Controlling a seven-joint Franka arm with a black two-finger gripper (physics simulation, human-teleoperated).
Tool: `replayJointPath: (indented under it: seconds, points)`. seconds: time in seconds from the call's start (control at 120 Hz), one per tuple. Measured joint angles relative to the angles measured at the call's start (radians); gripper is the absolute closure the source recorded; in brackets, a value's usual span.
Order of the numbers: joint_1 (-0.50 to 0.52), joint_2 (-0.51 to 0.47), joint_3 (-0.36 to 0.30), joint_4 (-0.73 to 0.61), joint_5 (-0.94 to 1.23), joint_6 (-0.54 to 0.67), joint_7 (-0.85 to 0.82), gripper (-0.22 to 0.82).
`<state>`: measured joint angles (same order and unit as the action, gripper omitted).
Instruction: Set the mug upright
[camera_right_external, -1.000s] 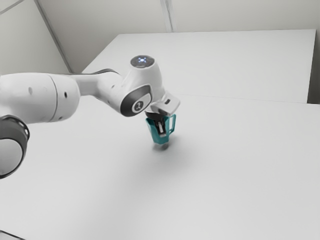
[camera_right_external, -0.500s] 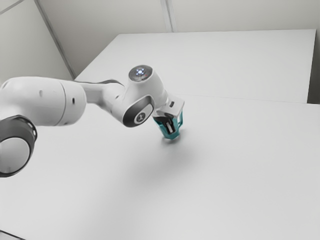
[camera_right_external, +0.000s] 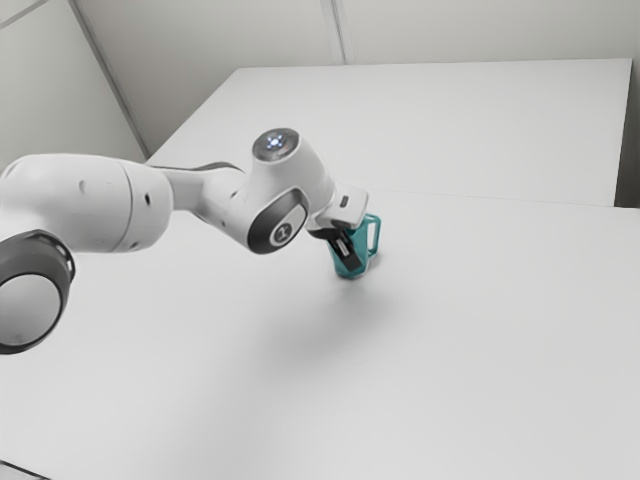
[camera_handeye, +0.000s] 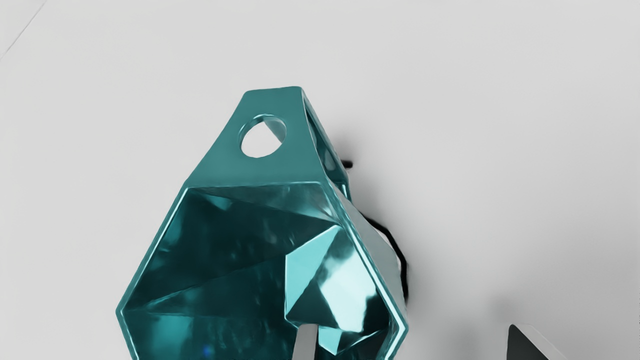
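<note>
Gripper (camera_handeye: 410, 327) standing wide: one finger reaching inside the teal faceted mug (camera_right_external: 361, 243), the other hanging clear outside. Mug no longer leaning as a moment ago; now resting base-down on white bench (camera_right_external: 450, 340), apparently upright, probably meeting the task.

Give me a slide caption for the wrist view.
Looking into a teal mug, one finger of the open end effector inside it, the other outside.
</note>
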<state>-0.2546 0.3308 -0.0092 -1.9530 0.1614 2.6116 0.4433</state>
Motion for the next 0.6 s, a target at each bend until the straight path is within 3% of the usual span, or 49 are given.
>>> replayJointPath:
  seconds: [0.325, 0.433, 0.6]
  points:
    - [0.001, -0.133, 0.004, 0.004, -0.012, -0.086, -0.001, 0.04]
    - [0.008, -0.204, 0.035, 0.026, -0.081, -0.21, -0.007, 0.03]
    - [0.036, -0.239, 0.051, 0.189, -0.13, -0.488, -0.047, 0.01]
